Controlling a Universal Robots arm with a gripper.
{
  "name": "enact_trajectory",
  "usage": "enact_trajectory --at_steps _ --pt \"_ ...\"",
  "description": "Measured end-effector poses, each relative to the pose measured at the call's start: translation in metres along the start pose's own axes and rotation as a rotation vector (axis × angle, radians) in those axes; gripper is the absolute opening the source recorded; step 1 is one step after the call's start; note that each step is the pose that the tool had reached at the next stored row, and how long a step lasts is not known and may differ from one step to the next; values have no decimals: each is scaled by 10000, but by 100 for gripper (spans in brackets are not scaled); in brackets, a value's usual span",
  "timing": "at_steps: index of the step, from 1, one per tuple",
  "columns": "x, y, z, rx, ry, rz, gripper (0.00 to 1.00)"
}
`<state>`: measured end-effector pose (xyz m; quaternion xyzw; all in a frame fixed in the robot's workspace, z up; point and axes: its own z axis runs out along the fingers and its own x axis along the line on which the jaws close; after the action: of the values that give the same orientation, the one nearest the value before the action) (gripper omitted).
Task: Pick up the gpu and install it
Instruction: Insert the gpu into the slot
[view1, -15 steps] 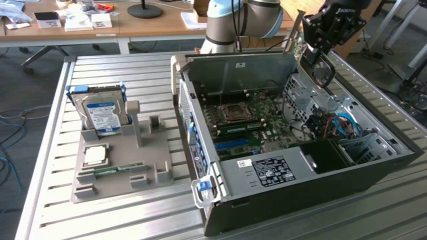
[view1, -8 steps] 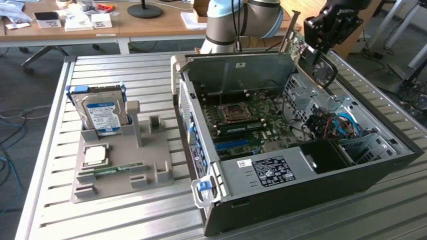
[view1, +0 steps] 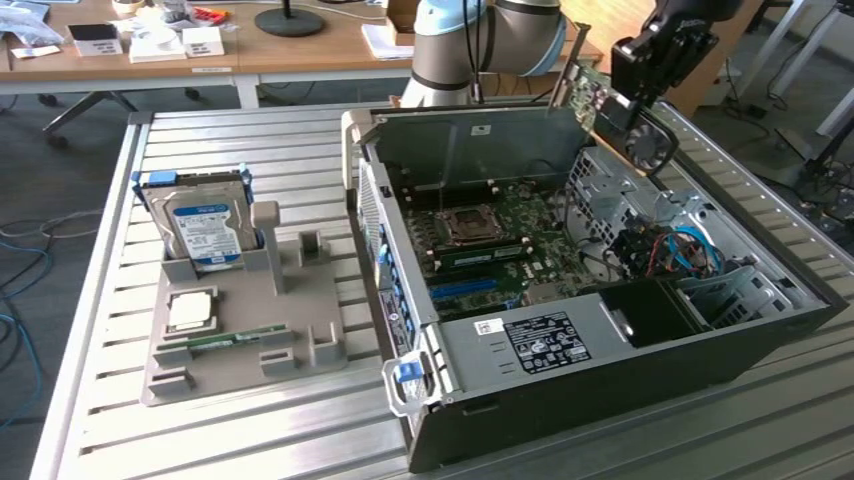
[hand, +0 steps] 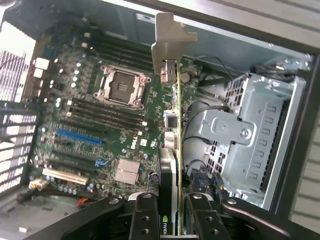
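Observation:
My gripper (view1: 627, 98) is shut on the gpu (view1: 650, 142) and holds it in the air above the far right corner of the open computer case (view1: 587, 385). The card's black fan faces the exterior camera and its green board edge points toward the case. In the wrist view the gpu (hand: 175, 145) is seen edge-on between my fingers (hand: 145, 217), its silvery end bracket (hand: 169, 37) at the far end. Below it lies the motherboard (hand: 100, 115) with a blue slot (hand: 80, 136) and a white slot (hand: 65, 176).
The metal drive cage (hand: 250, 135) and loose cables stand close beside the card. The bare processor socket (view1: 467, 225) sits mid-board. On the exterior view's left a grey holder (view1: 314, 330) carries the hard drive (view1: 203, 228) and a green memory stick (view1: 238, 336).

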<state>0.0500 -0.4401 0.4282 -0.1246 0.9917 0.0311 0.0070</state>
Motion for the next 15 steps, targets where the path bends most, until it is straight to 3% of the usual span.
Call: enact_trajectory --at_steps 15 --pt "0 -1 16 -55 151 -2515 27"
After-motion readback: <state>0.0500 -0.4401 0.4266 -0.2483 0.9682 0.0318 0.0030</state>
